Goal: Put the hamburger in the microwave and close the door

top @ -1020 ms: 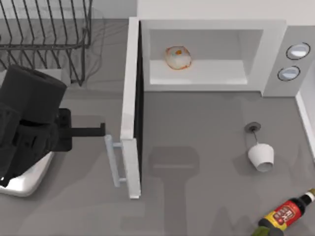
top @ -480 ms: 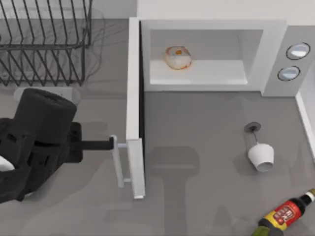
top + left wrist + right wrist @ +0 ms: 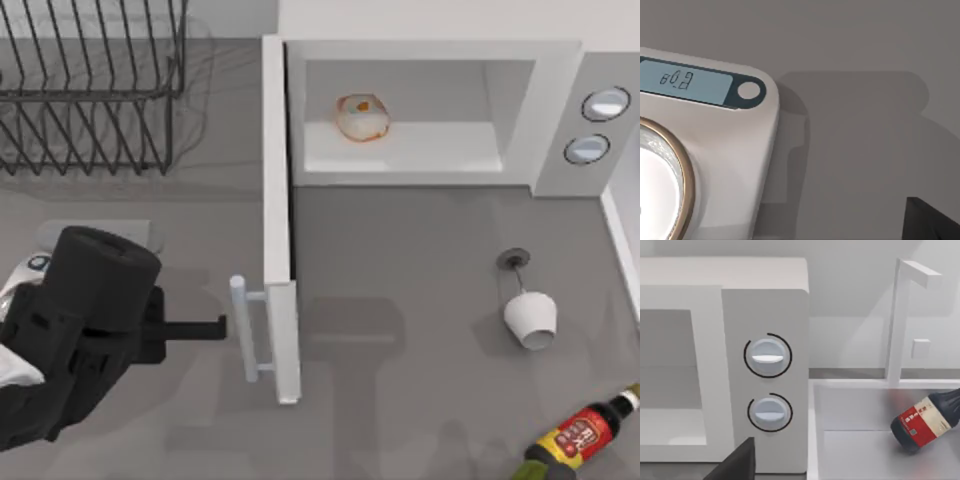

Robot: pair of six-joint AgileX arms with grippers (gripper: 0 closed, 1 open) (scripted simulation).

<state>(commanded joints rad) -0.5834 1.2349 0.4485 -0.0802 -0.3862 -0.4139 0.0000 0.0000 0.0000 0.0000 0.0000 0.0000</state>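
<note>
Nearing door [image 3: 280, 300], left end effector [image 3: 215, 328]

From where I'm sitting the microwave [image 3: 560, 110] looks like smooth matt white plastic, same for its door [image 3: 277, 230] and handle [image 3: 244, 330]. Table [image 3: 420, 290] is a flat matt grey. The rack [image 3: 90, 85] reads as thin dark metal wire. The scale [image 3: 735, 160] is glossy white plastic with a brassy ring. Bottle [image 3: 927, 421] is shiny dark glass, paper label. My left gripper [image 3: 70, 340] is matt black.
</note>
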